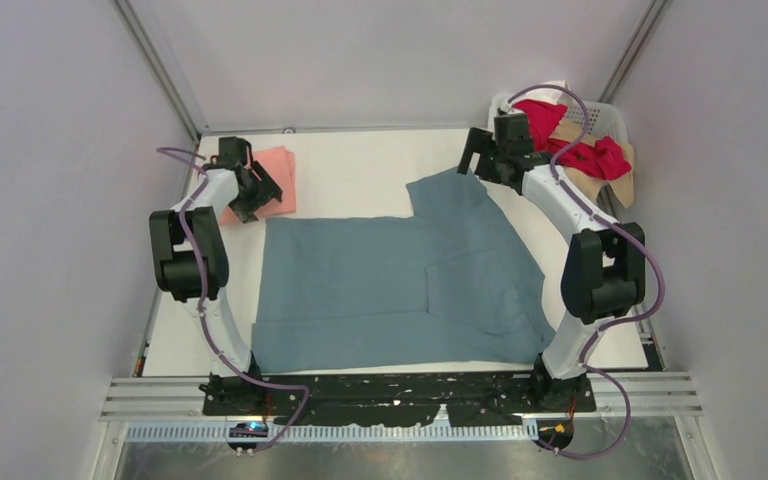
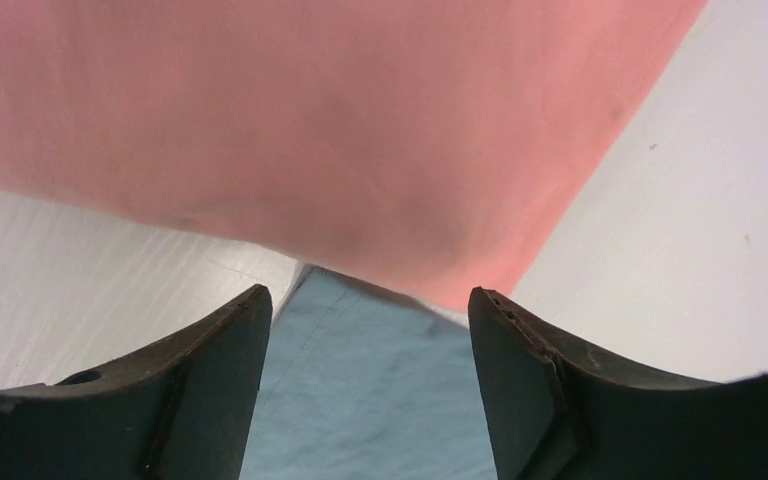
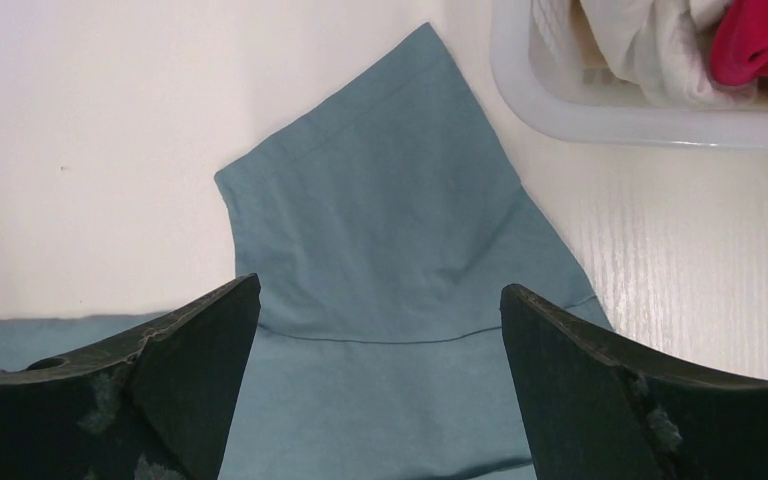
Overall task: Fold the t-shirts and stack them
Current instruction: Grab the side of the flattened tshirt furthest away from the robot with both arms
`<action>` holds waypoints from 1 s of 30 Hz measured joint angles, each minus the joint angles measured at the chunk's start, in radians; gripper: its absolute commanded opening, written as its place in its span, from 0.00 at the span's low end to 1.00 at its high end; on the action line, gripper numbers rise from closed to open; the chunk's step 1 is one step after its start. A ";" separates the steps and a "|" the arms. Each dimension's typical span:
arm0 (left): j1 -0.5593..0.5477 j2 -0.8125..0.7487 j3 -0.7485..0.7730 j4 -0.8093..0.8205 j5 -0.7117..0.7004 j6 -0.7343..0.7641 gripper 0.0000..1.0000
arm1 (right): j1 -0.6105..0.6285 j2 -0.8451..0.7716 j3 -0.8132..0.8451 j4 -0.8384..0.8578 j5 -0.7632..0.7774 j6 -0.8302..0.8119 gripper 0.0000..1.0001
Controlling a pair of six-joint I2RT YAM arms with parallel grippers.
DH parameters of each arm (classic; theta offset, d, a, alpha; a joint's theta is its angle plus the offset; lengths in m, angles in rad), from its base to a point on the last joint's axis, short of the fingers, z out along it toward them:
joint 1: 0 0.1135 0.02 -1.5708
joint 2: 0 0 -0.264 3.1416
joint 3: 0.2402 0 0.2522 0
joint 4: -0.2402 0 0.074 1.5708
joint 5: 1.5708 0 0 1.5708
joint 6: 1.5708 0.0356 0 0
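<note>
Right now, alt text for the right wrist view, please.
The open right gripper hovers over a blue-grey t-shirt sleeve spread on the white table. A white basket at upper right holds white cloth and red cloth.

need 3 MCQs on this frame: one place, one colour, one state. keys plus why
1. Where does the salmon-pink t-shirt lie?
A. far-left corner of the table
B. near-right corner
C. table centre

2. What colour is the spread-out t-shirt?
A. red
B. white
C. blue-grey

3. How do the right jaws stand?
A. shut on the salmon-pink t-shirt
B. open, empty
C. shut on the spread-out t-shirt

Key:
1 A, the top view shows it at the far left.
2 C, it reads blue-grey in all three views.
3 B, the right wrist view shows them wide apart, with only the sleeve lying flat beyond them.
</note>
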State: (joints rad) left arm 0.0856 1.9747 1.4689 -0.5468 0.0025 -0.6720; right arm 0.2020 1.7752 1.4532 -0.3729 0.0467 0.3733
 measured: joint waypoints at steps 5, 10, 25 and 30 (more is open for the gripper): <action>-0.002 0.005 0.005 -0.035 -0.025 -0.001 0.83 | -0.008 -0.010 -0.022 0.007 0.002 0.001 0.95; -0.005 0.005 -0.002 -0.094 -0.040 0.001 0.84 | -0.010 -0.033 -0.044 0.016 0.003 0.001 0.95; -0.006 0.048 0.039 -0.177 0.009 0.129 0.84 | 0.041 -0.113 -0.346 0.215 -0.205 -0.015 0.95; -0.007 0.102 0.141 -0.210 0.059 0.220 0.83 | 0.160 -0.113 -0.362 0.274 -0.247 -0.037 0.95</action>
State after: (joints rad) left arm 0.0788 2.0769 1.6100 -0.7570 0.0616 -0.4515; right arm 0.3618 1.6623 1.0916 -0.0994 -0.2005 0.3359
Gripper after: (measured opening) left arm 0.834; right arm 0.952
